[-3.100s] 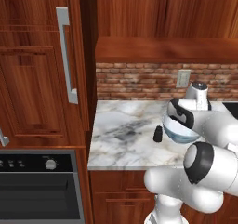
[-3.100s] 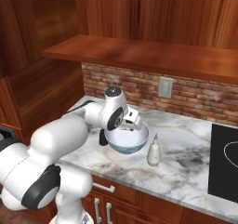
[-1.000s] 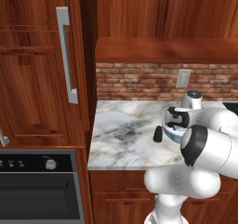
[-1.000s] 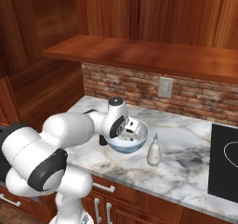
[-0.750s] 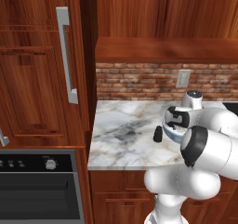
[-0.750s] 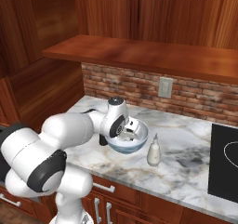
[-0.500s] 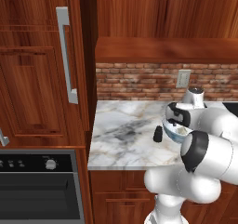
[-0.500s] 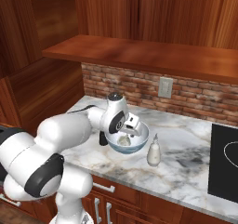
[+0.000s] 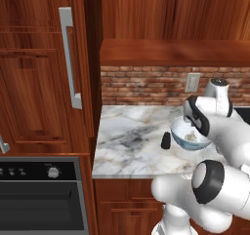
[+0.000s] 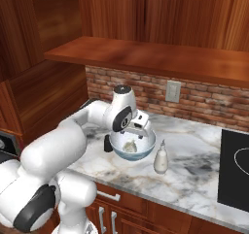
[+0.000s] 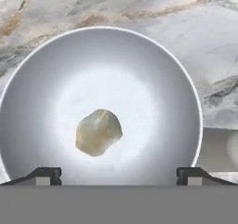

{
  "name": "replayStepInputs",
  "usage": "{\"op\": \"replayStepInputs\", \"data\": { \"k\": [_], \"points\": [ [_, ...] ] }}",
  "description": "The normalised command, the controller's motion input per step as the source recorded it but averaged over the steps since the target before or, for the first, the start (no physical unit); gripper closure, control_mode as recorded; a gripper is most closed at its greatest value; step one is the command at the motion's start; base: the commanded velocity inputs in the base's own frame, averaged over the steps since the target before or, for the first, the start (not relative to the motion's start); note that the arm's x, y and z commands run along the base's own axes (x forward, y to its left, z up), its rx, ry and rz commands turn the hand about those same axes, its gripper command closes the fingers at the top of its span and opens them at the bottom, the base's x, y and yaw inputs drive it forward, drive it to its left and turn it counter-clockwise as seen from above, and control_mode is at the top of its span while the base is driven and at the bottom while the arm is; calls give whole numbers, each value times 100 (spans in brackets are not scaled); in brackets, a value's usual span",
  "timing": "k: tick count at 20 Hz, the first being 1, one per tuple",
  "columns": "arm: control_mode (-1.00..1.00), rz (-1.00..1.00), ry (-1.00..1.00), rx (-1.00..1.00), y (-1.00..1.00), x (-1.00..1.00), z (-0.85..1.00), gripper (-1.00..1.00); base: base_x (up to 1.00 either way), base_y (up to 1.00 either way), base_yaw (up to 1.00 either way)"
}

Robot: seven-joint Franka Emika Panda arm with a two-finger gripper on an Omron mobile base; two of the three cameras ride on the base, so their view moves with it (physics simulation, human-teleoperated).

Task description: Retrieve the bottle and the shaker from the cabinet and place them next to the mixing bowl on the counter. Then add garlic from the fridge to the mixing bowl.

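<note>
Bare marble table (image 9: pixel 127 131) lies at six o'clock of the mixing bowl (image 10: pixel 132 145). The shaker (image 9: pixel 166 140) stands just left of it, the bottle (image 10: pixel 161 158) just right. A wooden shelf (image 10: pixel 146 58) overhangs, seemingly well above.

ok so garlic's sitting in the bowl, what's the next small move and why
Probably lift the gripper straight up and clear of the bowl. Its jaws stand wide open above the garlic, which lies loose on the bowl's floor, touching neither fingertip. The bottle and shaker already stand on the counter on either side of the bowl, so nothing looks left to place.
</note>
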Motion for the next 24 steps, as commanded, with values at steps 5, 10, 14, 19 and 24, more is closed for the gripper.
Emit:
{"op": "replayStepInputs", "data": {
  "k": [5, 10, 14, 19, 24],
  "points": [
    [-100, 0, -13, 0, 2, -96, 63, -100, 0, 0, 0],
    [-100, 0, -14, 0, 43, -92, 52, -100, 0, 0, 0],
    [-100, 0, -15, -1, 80, -77, 39, -100, 0, 0, 0],
    [-100, -2, -11, 0, 44, -74, 50, -100, 0, 0, 0],
    [-100, -2, -3, 0, 0, -56, 86, -100, 0, 0, 0]
  ]
}}
